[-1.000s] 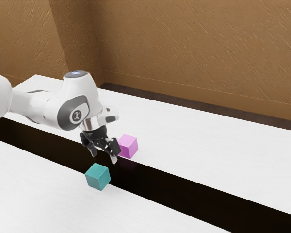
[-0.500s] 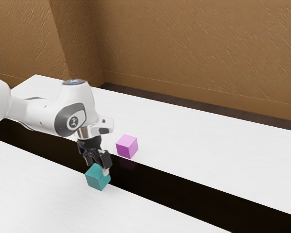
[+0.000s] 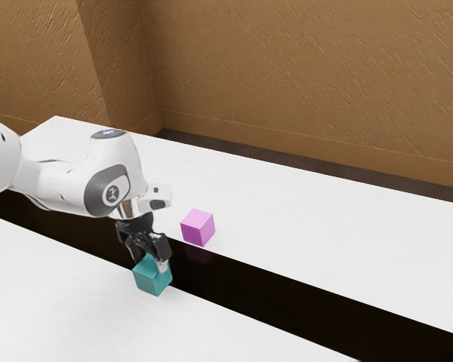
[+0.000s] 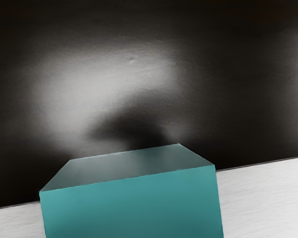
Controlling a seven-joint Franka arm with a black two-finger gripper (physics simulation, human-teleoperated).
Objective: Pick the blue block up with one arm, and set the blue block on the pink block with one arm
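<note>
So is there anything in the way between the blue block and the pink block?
No, nothing I can see. Between the blue block and the pink block there is just a flat dark strip of the table. The gripper is right at the blue block, with nothing between them either.

Brown textured walls (image 3: 287, 68) — white table (image 3: 325, 226) (dark gap (image 3: 287, 298))

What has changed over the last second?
The gripper has come down, from above and beside the pink block, to the top of the blue block. Both blocks sit where they were, and the blue block is not lifted.
</note>
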